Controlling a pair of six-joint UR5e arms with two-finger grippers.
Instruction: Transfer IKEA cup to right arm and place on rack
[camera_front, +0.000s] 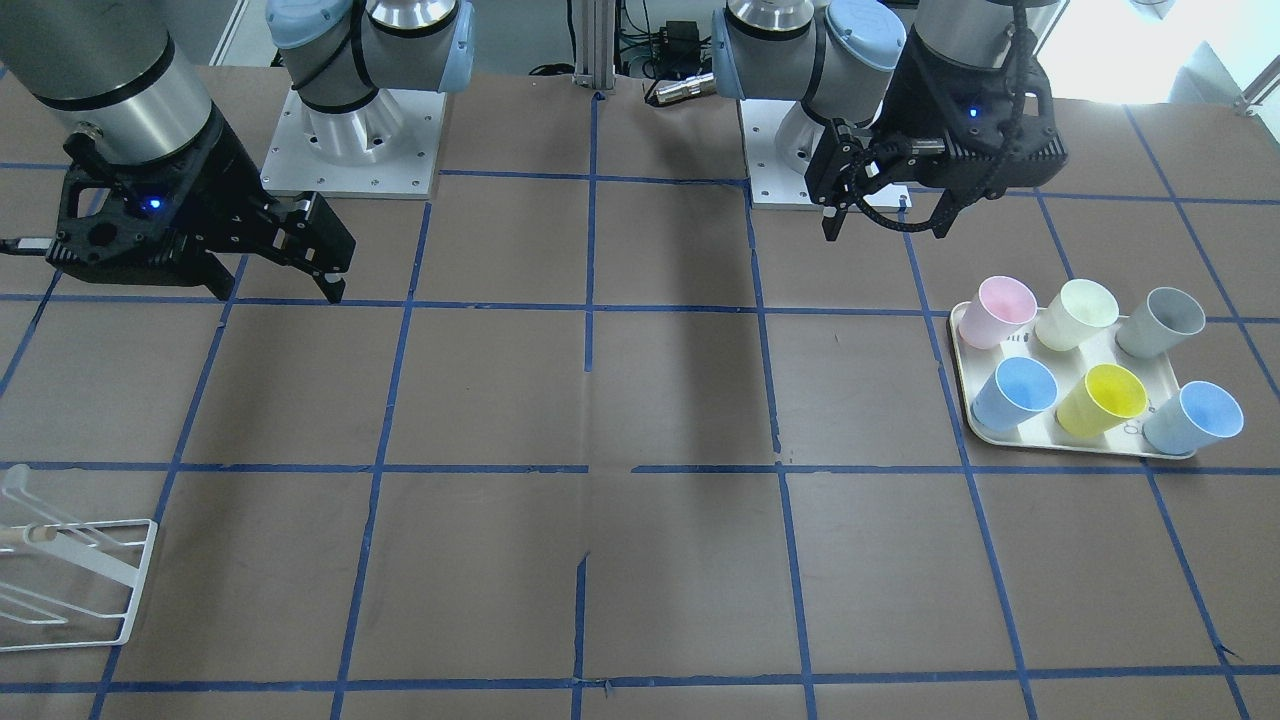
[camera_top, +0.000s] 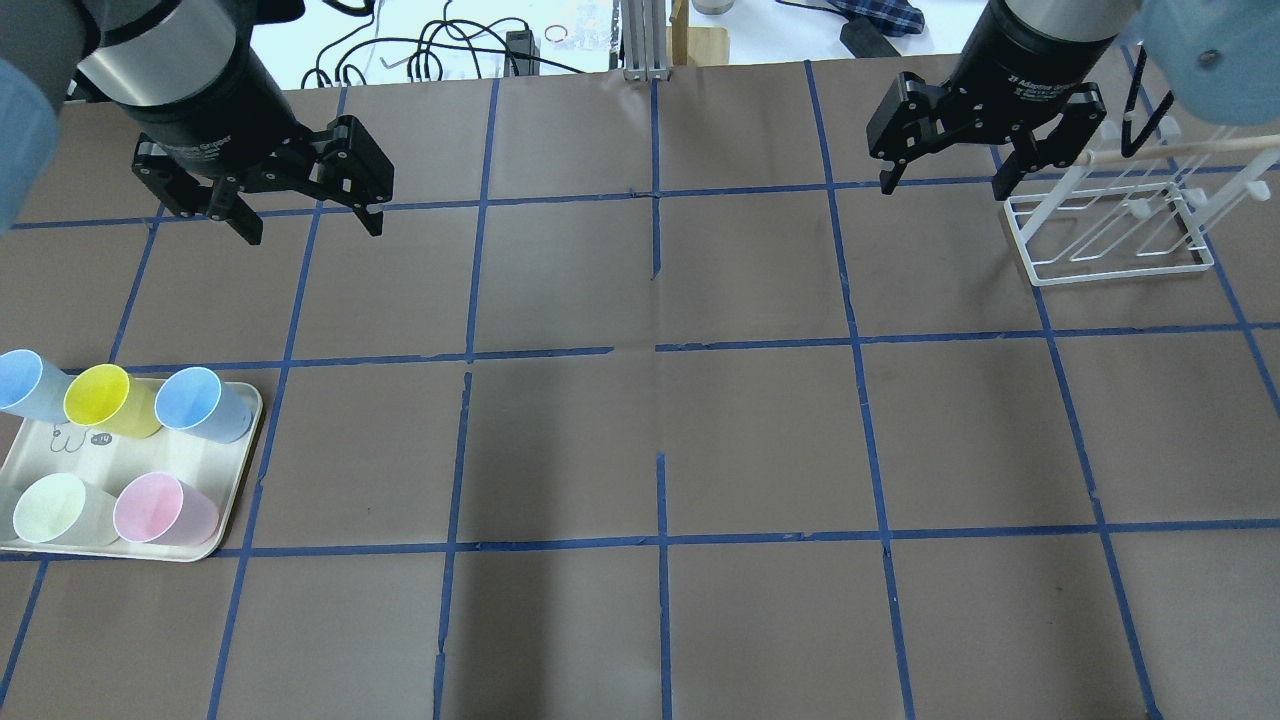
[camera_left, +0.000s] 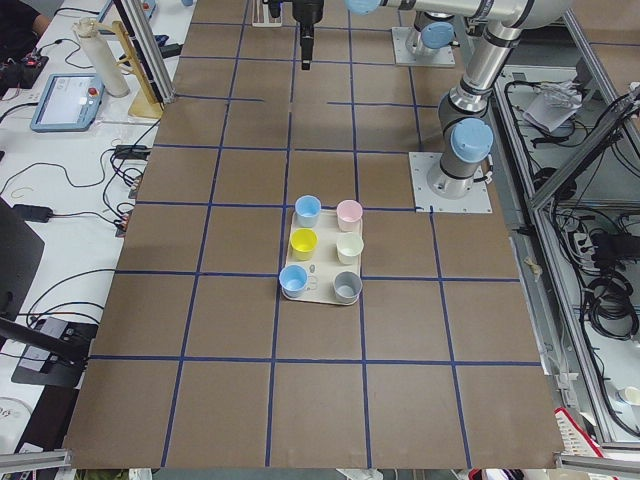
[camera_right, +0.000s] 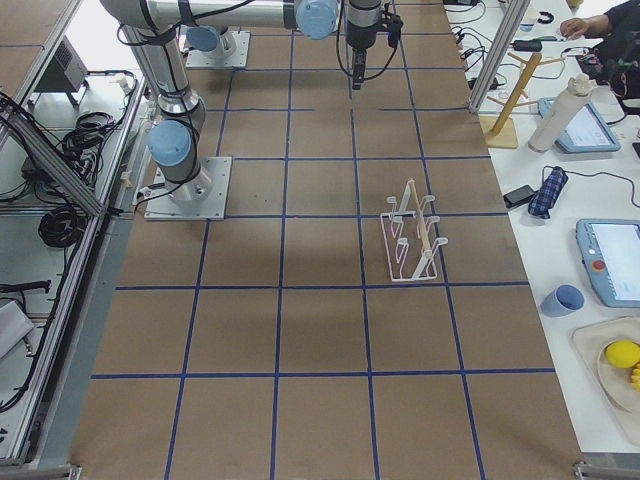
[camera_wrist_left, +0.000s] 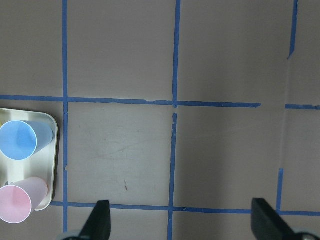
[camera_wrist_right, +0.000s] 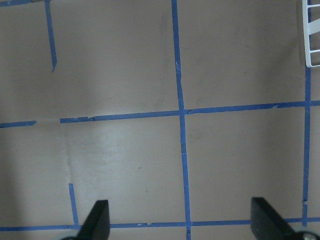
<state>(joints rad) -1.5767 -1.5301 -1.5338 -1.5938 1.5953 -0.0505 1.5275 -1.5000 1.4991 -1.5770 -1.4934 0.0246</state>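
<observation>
Overhead exterior: IKEA cup (camera_top: 55, 508) stands well apart from left fingers (camera_top: 372, 207).

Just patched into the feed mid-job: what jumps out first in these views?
The cream tray with six pastel plastic tumblers, among them the off-white IKEA cup, stands out on the robot's left. The white wire rack with a wooden dowel sits empty on its far right. The black left gripper and right gripper both hover open and empty over the brown table.
</observation>
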